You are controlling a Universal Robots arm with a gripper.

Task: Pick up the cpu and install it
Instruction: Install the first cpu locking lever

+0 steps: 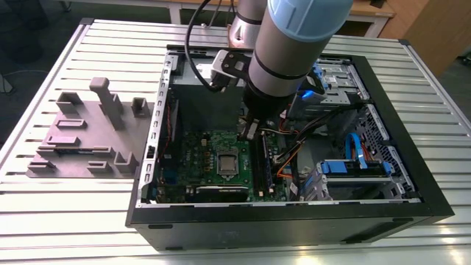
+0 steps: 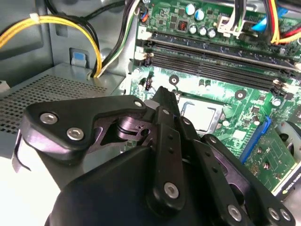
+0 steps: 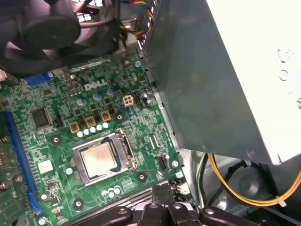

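The cpu [image 1: 226, 163] lies flat in its socket on the green motherboard [image 1: 198, 160], silvery top up, inside the open computer case. It also appears in the first wrist view as the cpu [image 3: 99, 160] and in the second wrist view as the cpu [image 2: 200, 115], framed by the socket's metal bracket. My gripper [image 1: 250, 131] hangs just above the board, a little off the socket toward the memory slots. Its dark fingers [image 3: 162, 195] stand close together, shut on nothing, and the gripper [image 2: 164, 94] touches neither the chip nor the board.
A large grey power supply box [image 3: 211, 70] stands close beside the socket, with yellow cables [image 3: 235, 188] under it. Black memory slots [image 2: 211, 56] run along the board. Blue drive brackets [image 1: 353, 168] fill the case at the exterior view's right. A grey fixture block [image 1: 88, 132] sits on the table.
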